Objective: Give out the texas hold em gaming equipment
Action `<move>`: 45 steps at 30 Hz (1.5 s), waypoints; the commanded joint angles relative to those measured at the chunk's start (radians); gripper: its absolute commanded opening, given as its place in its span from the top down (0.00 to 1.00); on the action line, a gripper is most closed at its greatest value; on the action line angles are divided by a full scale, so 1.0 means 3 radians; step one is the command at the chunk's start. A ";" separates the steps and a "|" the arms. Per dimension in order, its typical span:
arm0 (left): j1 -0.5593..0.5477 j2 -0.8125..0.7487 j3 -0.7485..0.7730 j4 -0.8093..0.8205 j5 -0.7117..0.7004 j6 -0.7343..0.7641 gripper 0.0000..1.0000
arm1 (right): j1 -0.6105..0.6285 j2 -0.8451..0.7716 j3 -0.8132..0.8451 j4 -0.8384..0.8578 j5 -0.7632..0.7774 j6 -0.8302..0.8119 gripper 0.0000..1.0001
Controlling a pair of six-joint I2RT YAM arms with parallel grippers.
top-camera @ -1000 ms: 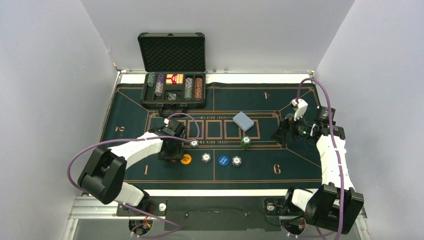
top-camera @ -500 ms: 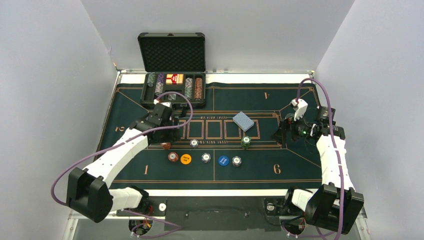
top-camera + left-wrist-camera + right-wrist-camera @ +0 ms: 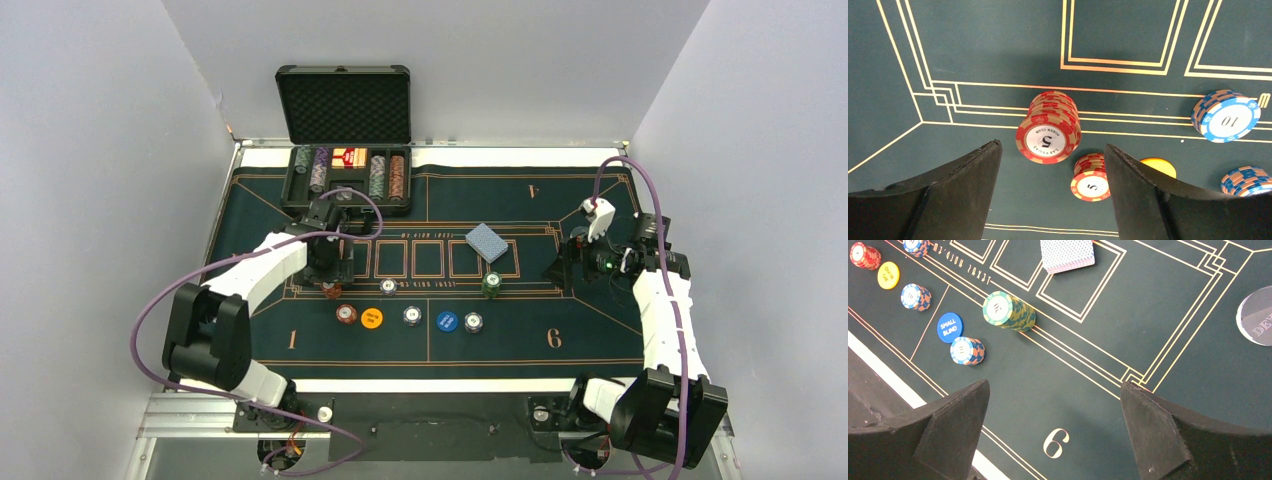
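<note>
My left gripper (image 3: 330,262) hovers open over the felt, holding nothing. A tall red-brown chip stack (image 3: 1050,127) marked 5 stands just beyond its fingertips (image 3: 993,150), and the same stack (image 3: 331,290) shows in the top view. A shorter red stack (image 3: 1091,177) (image 3: 346,314) stands next to the orange disc (image 3: 371,318). Blue-white stacks (image 3: 412,316) (image 3: 473,322) flank the blue disc (image 3: 446,321). The green stack (image 3: 1008,310) and the blue-backed cards (image 3: 1068,254) lie mid-table. My right gripper (image 3: 1054,387) is open above the felt's "6", near a clear disc (image 3: 1257,315).
The open black case (image 3: 347,182) stands at the back left with rows of chips and red card boxes, its lid (image 3: 344,104) upright. Another blue-white stack (image 3: 388,287) sits on the centre line. A white strip (image 3: 440,384) edges the near side of the mat.
My left gripper has pulled back from the front row of chips towards the case and its jaws have widened. Both red stacks now stand uncovered. The right arm has not moved.
</note>
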 commanded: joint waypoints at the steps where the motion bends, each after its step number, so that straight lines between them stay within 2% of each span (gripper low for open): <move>1: 0.0058 0.0105 0.0148 0.0147 0.0109 0.0136 0.28 | 0.0022 0.0022 0.0143 0.0042 -0.0085 -0.0083 0.00; 6: 0.0095 0.0229 0.0143 0.0191 0.0173 0.0162 0.41 | 0.0023 0.0027 0.0140 0.0042 -0.0079 -0.0088 0.00; 9: 0.0101 0.0259 0.0141 0.0199 0.0190 0.0166 0.46 | 0.0023 0.0025 0.0143 0.0044 -0.0078 -0.0090 0.00; 18: 0.0107 0.0333 0.0132 0.0206 0.0215 0.0177 0.51 | 0.0023 0.0021 0.0140 0.0038 -0.0082 -0.0088 0.00; 25: 0.0119 0.0388 0.0126 0.0213 0.0222 0.0188 0.59 | 0.0023 0.0023 0.0151 0.0025 -0.0084 -0.0097 0.00; 27: 0.0126 0.0394 0.0130 0.0209 0.0219 0.0188 0.66 | 0.0023 0.0020 0.0153 0.0022 -0.0087 -0.0100 0.00; 29: 0.0128 0.0376 0.0129 0.0201 0.0197 0.0189 0.79 | 0.0023 0.0021 0.0152 0.0017 -0.0088 -0.0103 0.00; 30: 0.0128 0.0350 0.0135 0.0197 0.0169 0.0188 0.94 | 0.0024 0.0020 0.0157 0.0014 -0.0088 -0.0106 0.00; 31: 0.0128 0.0333 0.0137 0.0185 0.0153 0.0185 0.98 | 0.0023 0.0027 0.0157 0.0013 -0.0089 -0.0107 0.00; 45: 0.0138 -0.0022 0.0231 0.0059 0.0076 0.0163 1.00 | 0.0024 0.0036 0.0156 0.0007 -0.0089 -0.0113 0.00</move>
